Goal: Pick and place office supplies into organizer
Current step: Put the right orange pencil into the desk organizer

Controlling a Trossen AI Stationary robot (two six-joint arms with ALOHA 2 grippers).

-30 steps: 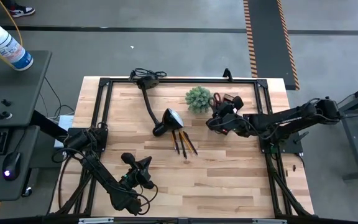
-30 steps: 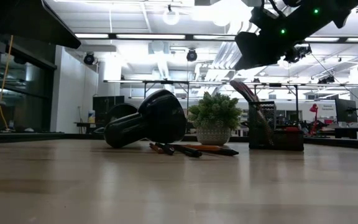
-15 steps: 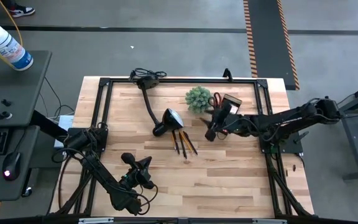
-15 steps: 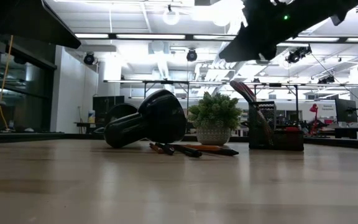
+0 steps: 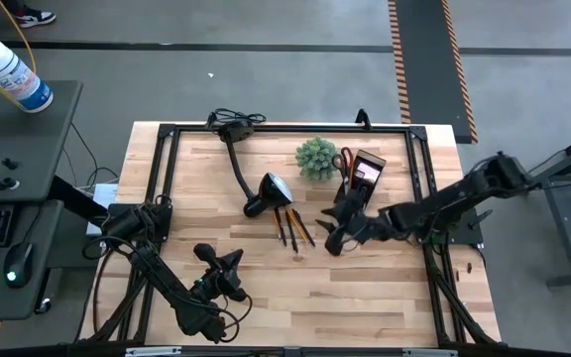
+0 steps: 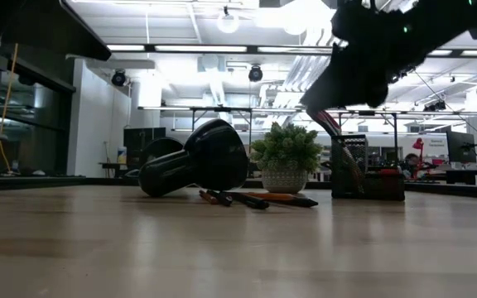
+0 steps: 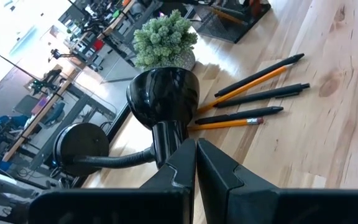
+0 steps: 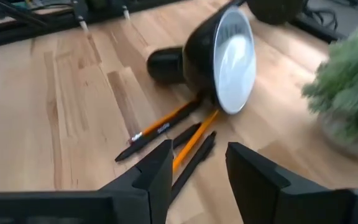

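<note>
Several orange and dark pencils and pens point(image 5: 292, 228) lie side by side on the wooden table, next to the lamp head; the right wrist view shows them too point(image 8: 179, 140). My right gripper point(image 5: 329, 236) hovers open just right of them, holding nothing, its fingers aimed at them point(image 8: 199, 155). At the far right stands the black organizer point(image 5: 363, 174), with a pink sticky-note pad point(image 5: 367, 170) and red-handled scissors point(image 5: 346, 158) in it. My left gripper point(image 5: 228, 266) waits shut near the table's front edge, its fingertips together point(image 7: 196, 149).
A black desk lamp lies on the table, its round white-faced head point(image 5: 275, 189) just beyond the pencils and its cord at the far edge. A small green plant point(image 5: 316, 157) stands left of the organizer. Bare wood stretches across the near half of the table.
My right gripper has left the organizer, travelling toward the table's near edge and left toward the pencils, sinking and swinging round as it went. The pink pad, covered by the gripper a second ago, now shows in the organizer.
</note>
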